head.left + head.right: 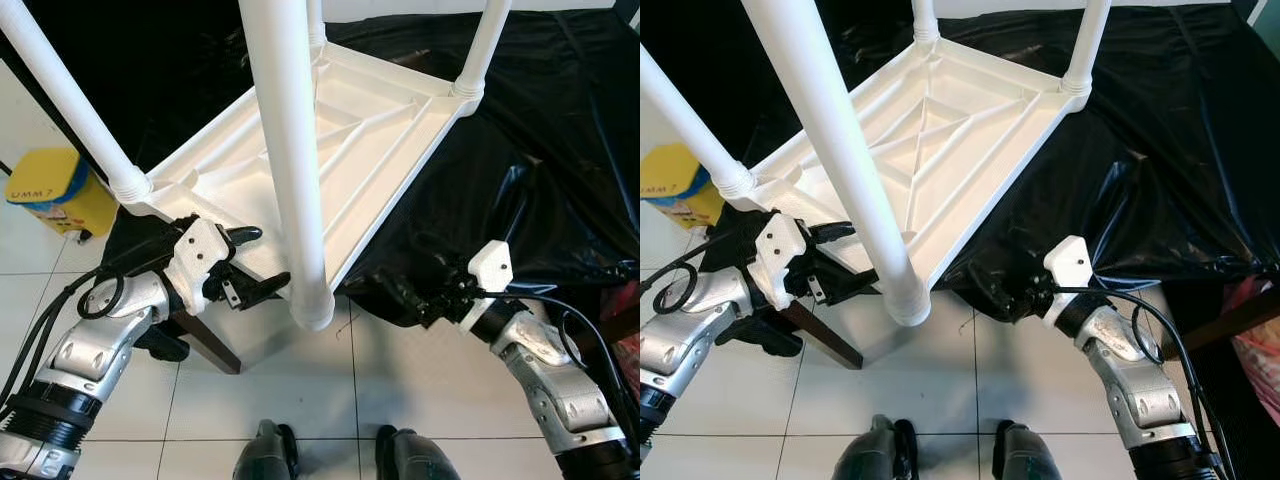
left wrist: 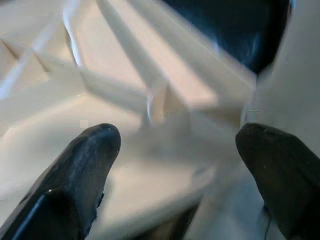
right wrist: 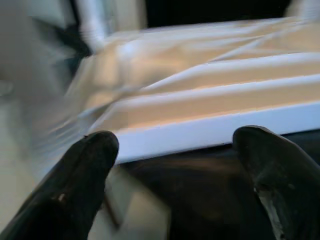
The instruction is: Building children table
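A white plastic children's table (image 1: 350, 130) lies upside down on a black sheet (image 1: 540, 150), its round legs pointing up. The nearest leg (image 1: 290, 150) rises from the near corner, with another leg (image 1: 70, 100) at the left and one (image 1: 485, 45) at the far right. My left gripper (image 1: 262, 260) is open at the near edge of the table, just left of the nearest leg; in the left wrist view its fingers (image 2: 85, 160) frame the ribbed underside. My right gripper (image 1: 400, 295) is open, low against the sheet, right of that corner, facing the table's rim (image 3: 210, 130).
A yellow container (image 1: 55, 190) stands on the tiled floor at the left. A brown wooden leg (image 1: 210, 345) of the covered support slants down below my left gripper. My feet (image 1: 270, 455) are at the bottom. Something pink (image 1: 625, 350) sits at the right edge.
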